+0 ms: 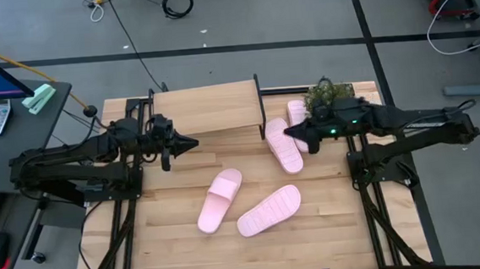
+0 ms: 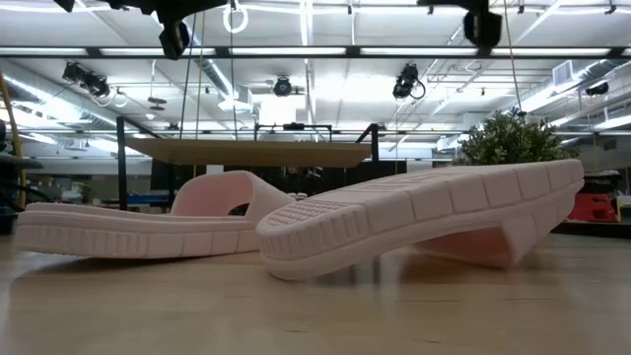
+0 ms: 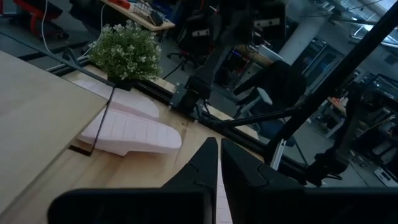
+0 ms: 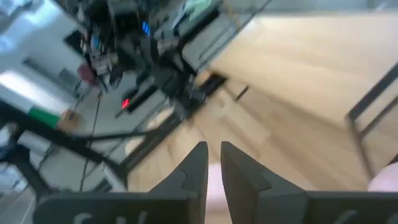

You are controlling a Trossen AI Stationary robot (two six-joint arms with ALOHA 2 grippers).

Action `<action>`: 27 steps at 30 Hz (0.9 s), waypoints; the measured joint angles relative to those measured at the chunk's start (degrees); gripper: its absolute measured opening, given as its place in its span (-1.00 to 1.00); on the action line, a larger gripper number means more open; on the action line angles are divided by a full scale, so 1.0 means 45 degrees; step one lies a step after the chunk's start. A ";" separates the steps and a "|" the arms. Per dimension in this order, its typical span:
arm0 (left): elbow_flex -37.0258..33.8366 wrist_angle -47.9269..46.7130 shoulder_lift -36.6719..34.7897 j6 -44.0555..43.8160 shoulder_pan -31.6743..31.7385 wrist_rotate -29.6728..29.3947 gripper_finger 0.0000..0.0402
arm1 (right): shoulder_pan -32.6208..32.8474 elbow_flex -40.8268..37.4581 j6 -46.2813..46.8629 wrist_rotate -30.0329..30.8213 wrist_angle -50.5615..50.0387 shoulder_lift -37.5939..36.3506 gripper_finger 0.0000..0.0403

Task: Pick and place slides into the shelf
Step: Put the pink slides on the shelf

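Nearest in the low view, two slides were seen on the table: one sole-up at centre right, tilted, its toe end raised, and one strap-up at the left. In the high view these lay at lower centre, one just right of the other, close but apart.

Farther back, two more slides were found at centre right of the high view, just right of the shelf: one by the shelf's right frame, another beside it, partly hidden under the right arm. A plant stood just behind them.

The shelf was placed at upper centre, nothing visible on its plank top.

The left gripper was held at the shelf's left front corner, its fingers pressed nearly together, nothing between them. The right gripper was held over the slides beside the shelf, fingers narrowly parted, nothing gripped.
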 joint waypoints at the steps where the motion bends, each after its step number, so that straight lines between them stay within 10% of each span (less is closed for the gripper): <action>1: 0.0000 0.0022 0.0000 0.0000 0.0000 0.0000 -0.89 | 0.0004 0.0000 0.0004 -0.0196 0.0230 0.0283 -0.74; 12: 0.0000 0.0072 0.0000 0.0000 0.0024 0.0010 -0.85 | 0.0004 0.0000 -0.0628 -0.2614 0.2774 0.2876 -0.62; 27: 0.0000 0.0126 0.0000 0.0102 0.0024 0.0000 -0.77 | -0.0049 0.0485 -0.1028 -0.2524 0.5301 0.5044 -0.44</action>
